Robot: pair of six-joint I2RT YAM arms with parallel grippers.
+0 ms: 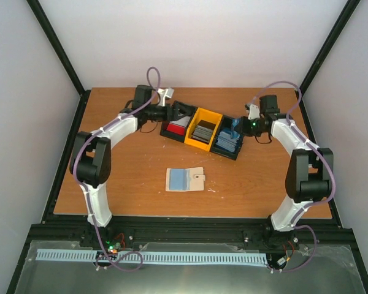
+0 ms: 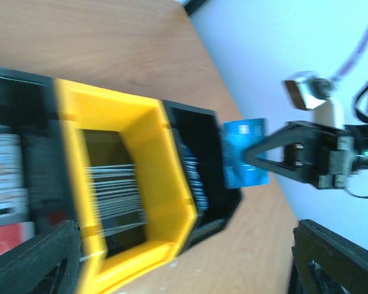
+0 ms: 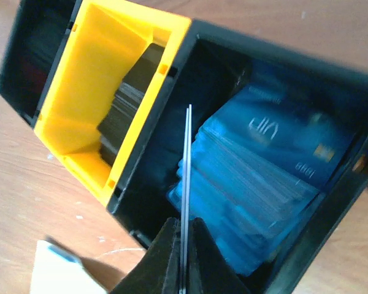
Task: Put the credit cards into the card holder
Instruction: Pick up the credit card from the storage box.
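Observation:
The beige card holder (image 1: 185,179) lies open on the table in front of the bin, with a pale blue card on its left half. Its corner shows in the right wrist view (image 3: 58,271). My right gripper (image 1: 238,127) is shut on one pale blue card (image 3: 186,177), held edge-on just above the stack of blue cards (image 3: 264,177) in the bin's right compartment. The left wrist view shows that card (image 2: 244,153) in the right gripper. Dark grey cards (image 3: 132,101) fill the yellow middle compartment. My left gripper (image 1: 172,114) is open and empty over the left compartment with silver-and-red cards (image 1: 178,125).
The black-and-yellow three-compartment bin tray (image 1: 203,116) stands at the back centre of the wooden table (image 1: 135,177). Black frame posts rise at the back corners. White walls enclose the table.

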